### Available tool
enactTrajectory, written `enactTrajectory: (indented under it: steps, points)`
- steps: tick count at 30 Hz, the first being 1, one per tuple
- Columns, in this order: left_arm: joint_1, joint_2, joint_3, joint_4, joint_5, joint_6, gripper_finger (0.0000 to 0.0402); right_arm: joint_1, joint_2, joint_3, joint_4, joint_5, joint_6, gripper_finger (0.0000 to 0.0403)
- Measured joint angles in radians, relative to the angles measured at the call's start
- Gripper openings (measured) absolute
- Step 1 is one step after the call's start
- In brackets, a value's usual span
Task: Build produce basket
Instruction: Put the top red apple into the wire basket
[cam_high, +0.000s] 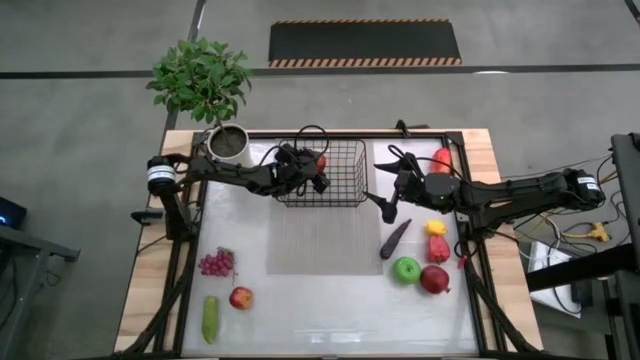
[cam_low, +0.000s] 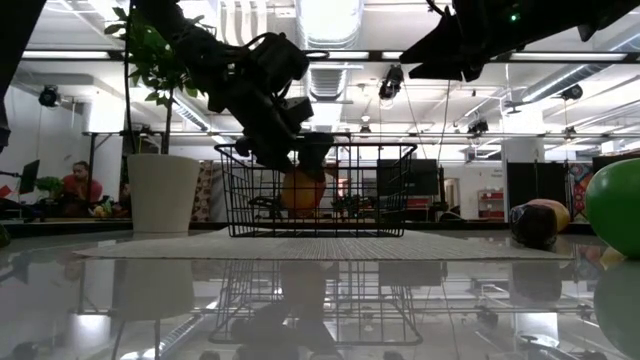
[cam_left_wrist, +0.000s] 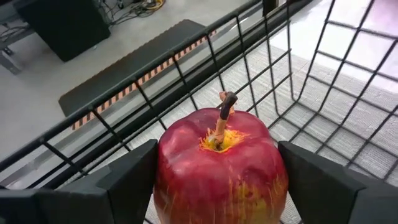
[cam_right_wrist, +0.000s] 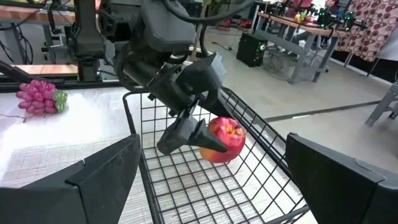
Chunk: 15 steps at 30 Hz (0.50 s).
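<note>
**One apple held inside basket**

Left of desk (cam_high: 330, 300): purple grape bunch (cam_high: 216, 263), green cucumber (cam_high: 210, 318), small red-yellow apple (cam_high: 240, 297) lying loose. Left claw (cam_high: 316, 172) gripping round red apple with brown stem (cam_left_wrist: 221, 165), held within square black wire-mesh basket (cam_high: 330, 190), above the floor. Basket sits on grey woven mat (cam_high: 320, 245). Right claw (cam_high: 385, 207) open, hovering just right of basket. Beyond: dark purple eggplant (cam_high: 394, 239), green apple (cam_high: 406, 269), dark red apple (cam_high: 435, 279).

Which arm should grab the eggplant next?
Right, probably. The right gripper hangs open beside the eggplant, while the left gripper holds a red apple inside the basket.
</note>
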Motion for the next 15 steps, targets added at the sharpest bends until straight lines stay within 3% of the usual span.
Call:
enactTrajectory:
  steps: [15]
  points:
    - [0.001,0.000,0.000,-0.075,0.001,-0.050,0.0296,0.000,0.000,0.000,0.000,0.000,0.036,0.0382]
